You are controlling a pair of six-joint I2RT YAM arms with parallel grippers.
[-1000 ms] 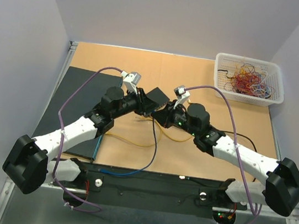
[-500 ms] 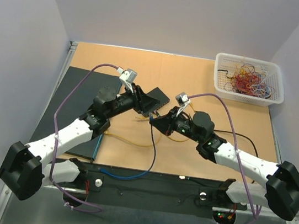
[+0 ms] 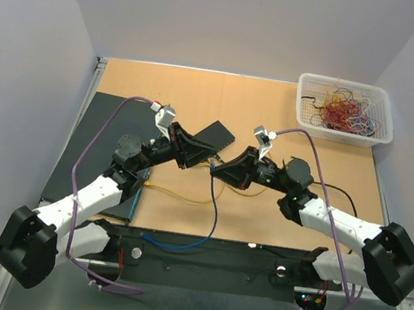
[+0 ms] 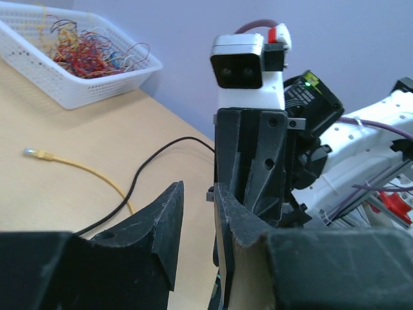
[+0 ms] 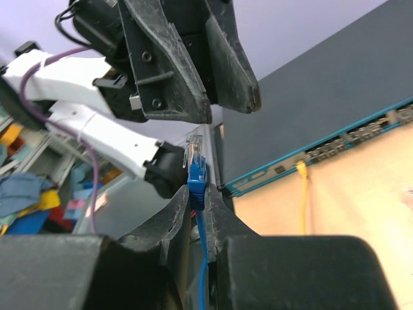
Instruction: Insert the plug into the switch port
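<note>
One plug (image 5: 195, 157) in right gripper (image 5: 198, 195)

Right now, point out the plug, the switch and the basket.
plug (image 5: 195, 157): right wrist view, clear tip.
switch (image 5: 335, 77): right wrist view, dark top panel.
basket (image 4: 80, 89): left wrist view, front wall.

white arm links (image 3: 329, 218), black joints (image 3: 396, 262), purple cables (image 3: 83, 155)

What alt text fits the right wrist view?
The right end effector pinches a blue cable just below its clear plug. The left end effector hangs open above it; behind lies a dark switch with a yellow cable plugged in.
</note>
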